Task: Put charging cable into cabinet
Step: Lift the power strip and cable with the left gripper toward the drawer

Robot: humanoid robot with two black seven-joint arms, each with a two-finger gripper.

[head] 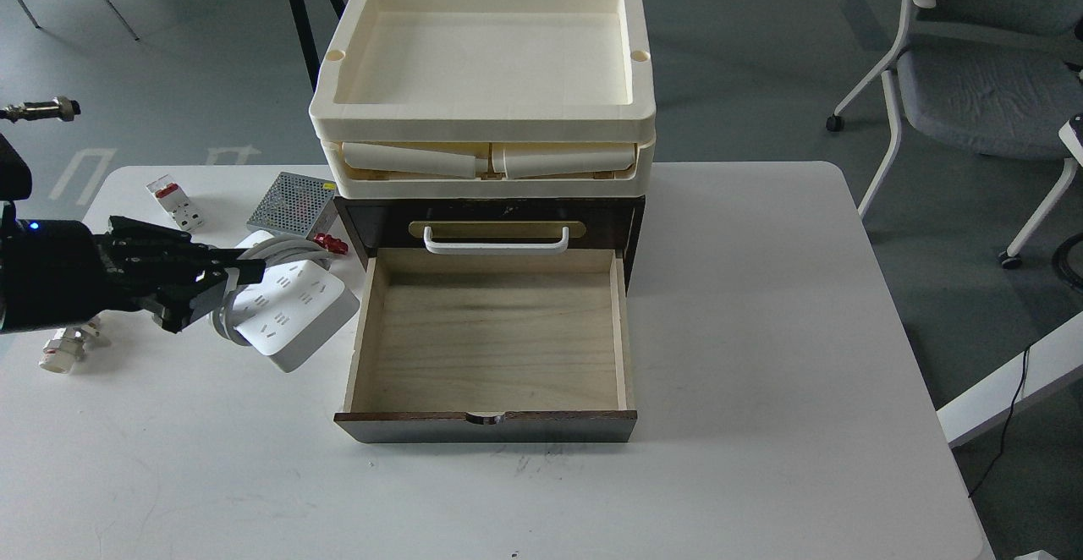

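The charging cable, a white power strip with its cord looped around it, hangs in the air just left of the cabinet's open drawer. My left gripper is shut on its left end and holds it tilted above the table. The cabinet is a dark brown box with a white bar handle; its pale wood drawer is pulled out and holds nothing. My right gripper is out of view.
Cream plastic trays are stacked on the cabinet. A perforated metal box, a small white block with red switches and a red-handled valve lie at the table's left. A pipe fitting lies at the left edge.
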